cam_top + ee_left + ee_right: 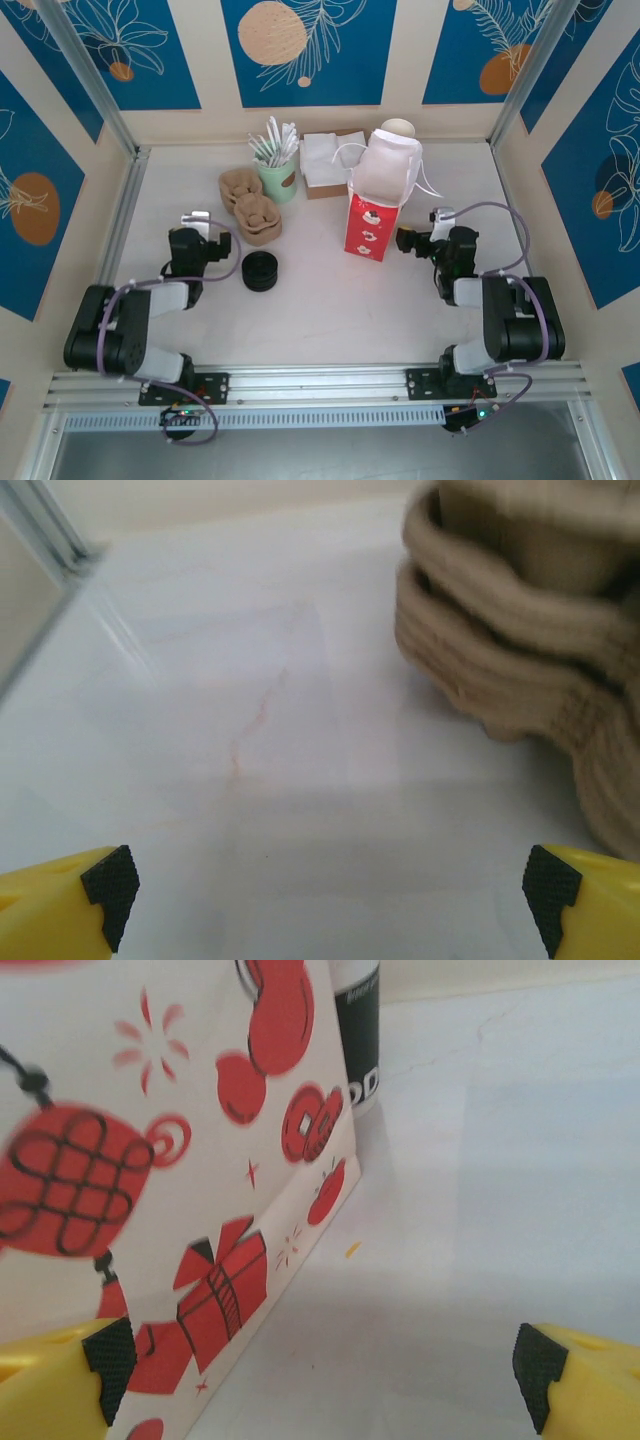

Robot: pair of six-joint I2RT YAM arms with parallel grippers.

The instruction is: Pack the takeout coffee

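Observation:
The takeout coffee is a dark green paper cup (357,1035) with white lettering, standing on the table just behind the red-patterned paper bag (150,1190). From above, its pale round top (397,129) peeks over the bag's open white mouth (378,170). My right gripper (439,216) sits low to the right of the bag, open, with nothing between its yellow fingers (60,1385); the bag's side is close on its left (325,1370). My left gripper (197,218) rests open over bare table (325,890), left of the stacked pulp cup carriers (520,650).
A stack of black round lids (262,271) lies in front of the carriers (250,208). A mint-green cup of white sticks (277,172) and a pile of white napkins (325,160) stand at the back. Aluminium posts and walls close in both sides.

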